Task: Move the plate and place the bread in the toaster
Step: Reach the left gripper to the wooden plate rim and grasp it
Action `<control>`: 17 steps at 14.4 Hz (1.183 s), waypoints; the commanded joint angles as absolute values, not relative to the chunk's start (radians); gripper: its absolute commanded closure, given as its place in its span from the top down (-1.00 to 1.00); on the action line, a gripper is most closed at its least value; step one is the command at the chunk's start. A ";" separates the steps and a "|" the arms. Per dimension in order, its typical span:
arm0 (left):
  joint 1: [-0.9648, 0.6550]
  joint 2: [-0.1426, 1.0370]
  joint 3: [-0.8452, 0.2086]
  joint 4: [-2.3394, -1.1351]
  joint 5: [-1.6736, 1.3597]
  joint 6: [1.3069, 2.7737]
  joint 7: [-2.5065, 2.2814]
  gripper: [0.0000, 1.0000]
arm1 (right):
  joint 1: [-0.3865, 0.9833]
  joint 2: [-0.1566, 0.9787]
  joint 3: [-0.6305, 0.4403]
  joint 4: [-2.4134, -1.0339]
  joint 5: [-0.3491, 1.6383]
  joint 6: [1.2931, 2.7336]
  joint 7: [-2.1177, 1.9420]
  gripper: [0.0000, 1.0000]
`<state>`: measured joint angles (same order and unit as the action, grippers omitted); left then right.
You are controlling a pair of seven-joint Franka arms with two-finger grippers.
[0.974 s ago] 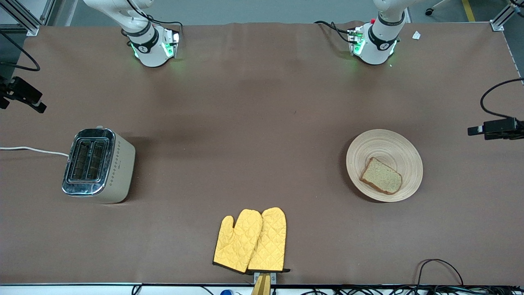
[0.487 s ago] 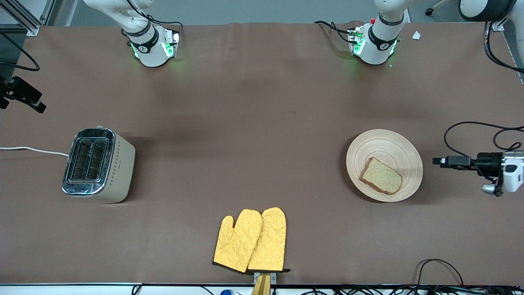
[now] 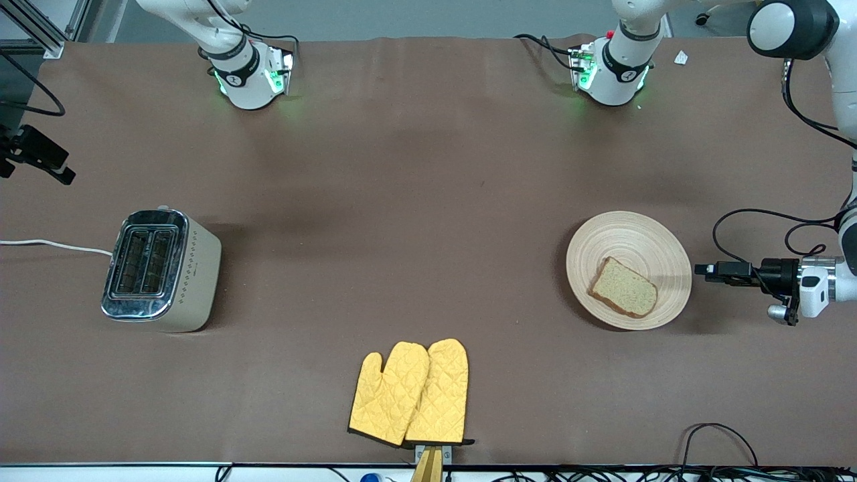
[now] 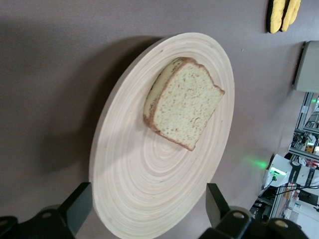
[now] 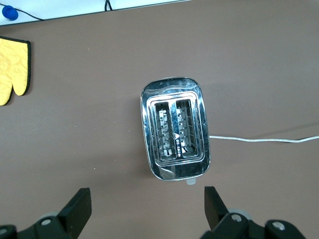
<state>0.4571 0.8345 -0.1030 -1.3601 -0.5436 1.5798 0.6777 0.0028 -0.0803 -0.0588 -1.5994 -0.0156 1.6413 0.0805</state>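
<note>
The plate [image 3: 629,234] lies toward the left arm's end of the table with the bread [image 3: 624,288] flat on it. My left gripper [image 3: 706,270] is open and empty, low beside the plate's rim, on the side toward the left arm's end. In the left wrist view, its fingers straddle the plate's edge [image 4: 149,184] without touching, and the bread [image 4: 187,107] lies further in. The toaster [image 3: 161,268] stands toward the right arm's end, both slots empty. My right gripper [image 3: 50,164] waits open and empty in the air near the toaster [image 5: 177,127].
A pair of yellow oven mitts [image 3: 412,391] lies at the table's front edge, nearer to the front camera than the plate and toaster. The toaster's white cord [image 3: 53,245] runs off the right arm's end of the table. Cables hang along the front edge.
My left gripper has come in from the left arm's end of the table and closed in on the plate's rim. The right arm, plate, bread and toaster have not moved.
</note>
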 commanded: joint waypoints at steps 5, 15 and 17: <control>0.483 0.904 -0.110 -1.347 -0.560 1.595 0.765 0.84 | 0.005 -0.074 -0.063 -1.583 0.002 1.634 0.072 1.00; 0.474 0.920 -0.115 -1.365 -0.568 1.595 0.821 -0.12 | 0.006 -0.074 -0.064 -1.578 0.002 1.635 0.086 1.00; 0.476 0.922 -0.117 -1.367 -0.568 1.595 0.831 -0.37 | 0.008 -0.074 -0.063 -1.577 0.000 1.634 0.080 1.00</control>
<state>0.4714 0.9213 -0.1137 -1.3631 -0.5471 1.5942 0.8046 0.0028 -0.0804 -0.0601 -1.5929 -0.0156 1.6415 0.0808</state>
